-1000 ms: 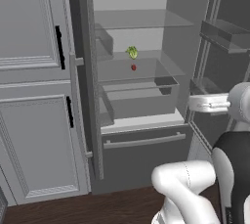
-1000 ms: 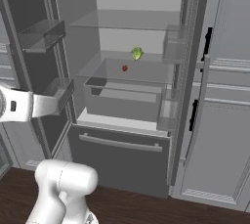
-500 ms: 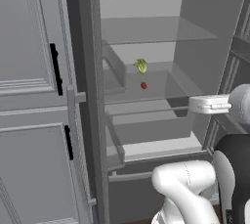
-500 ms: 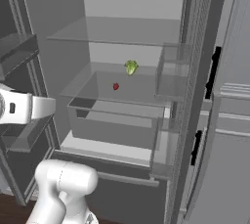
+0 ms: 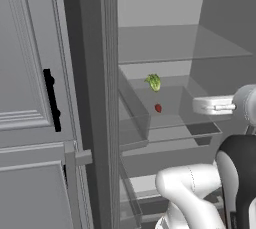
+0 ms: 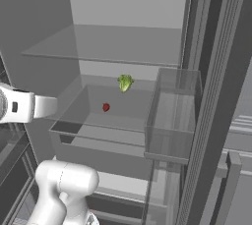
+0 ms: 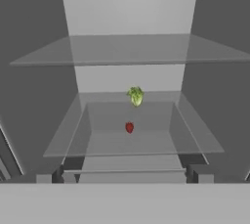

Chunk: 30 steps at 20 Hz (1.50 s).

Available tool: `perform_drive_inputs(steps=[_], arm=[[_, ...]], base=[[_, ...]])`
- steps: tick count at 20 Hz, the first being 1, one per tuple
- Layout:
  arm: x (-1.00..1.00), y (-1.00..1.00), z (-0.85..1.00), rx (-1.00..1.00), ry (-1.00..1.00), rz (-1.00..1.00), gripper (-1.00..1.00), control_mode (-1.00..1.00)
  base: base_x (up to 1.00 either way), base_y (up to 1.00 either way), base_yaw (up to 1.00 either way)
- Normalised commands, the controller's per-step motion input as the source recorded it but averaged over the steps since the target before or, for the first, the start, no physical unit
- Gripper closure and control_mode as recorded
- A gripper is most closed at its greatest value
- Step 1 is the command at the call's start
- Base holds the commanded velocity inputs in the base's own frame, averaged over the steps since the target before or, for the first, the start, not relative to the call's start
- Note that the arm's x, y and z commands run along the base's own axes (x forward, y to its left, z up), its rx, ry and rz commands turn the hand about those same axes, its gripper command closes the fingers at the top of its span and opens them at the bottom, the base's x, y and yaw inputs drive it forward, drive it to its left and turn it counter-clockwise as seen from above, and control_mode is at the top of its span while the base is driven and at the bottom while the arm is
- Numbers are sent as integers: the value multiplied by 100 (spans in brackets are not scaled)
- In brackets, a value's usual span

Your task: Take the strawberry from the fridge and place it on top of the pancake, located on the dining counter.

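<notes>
Your strawberry (image 7: 129,127) sits on middle glass shelf (image 7: 132,142) inside open fridge (image 6: 128,32), just in front of small leafy green (image 7: 135,96), possibly lettuce. Pincer spread wide, holding nothing, outside shelf.

- Flat, even rendered light in all three feeds; I can't pick out a single source.
- Back wall of the fridge (image 7: 129,8) reads as the brightest patch, side walls drop to mid grey.
- No glare or specular hits on the glass shelves (image 7: 132,142); they just show as translucent grey sheets.
- Shadows soft and weak: darker band under the shelf front in the hand view, none I can see under the strawberry (image 7: 129,127).
- Hand view is a bit soft; strawberry and the yellow-green item (image 7: 135,96) have fuzzy edges.
- Base views sharper, door edges crisp, slight aliasing on the long verticals.
- No edge distortion; lines stay straight.
</notes>
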Motion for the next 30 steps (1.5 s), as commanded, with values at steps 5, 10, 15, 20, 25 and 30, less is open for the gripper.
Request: perform_drive_inputs(steps=[5, 10, 15, 20, 25, 30], arm=[[16, 0, -1, 1, 4, 1, -100, -100], [90, 0, -14, 2, 38, 8, -100, -100], [63, 3, -69, 0, 12, 0, -100, -100], [43, -10, -58, 0, 0, 0, -100, -100], [47, -8, -59, 0, 0, 0, -100, -100], [73, -16, -34, 0, 4, 0, -100, -100]], base=[[79, -2, 3], [0, 0, 0], [0, 0, 0], [0, 0, 0], [0, 0, 0], [0, 0, 0]])
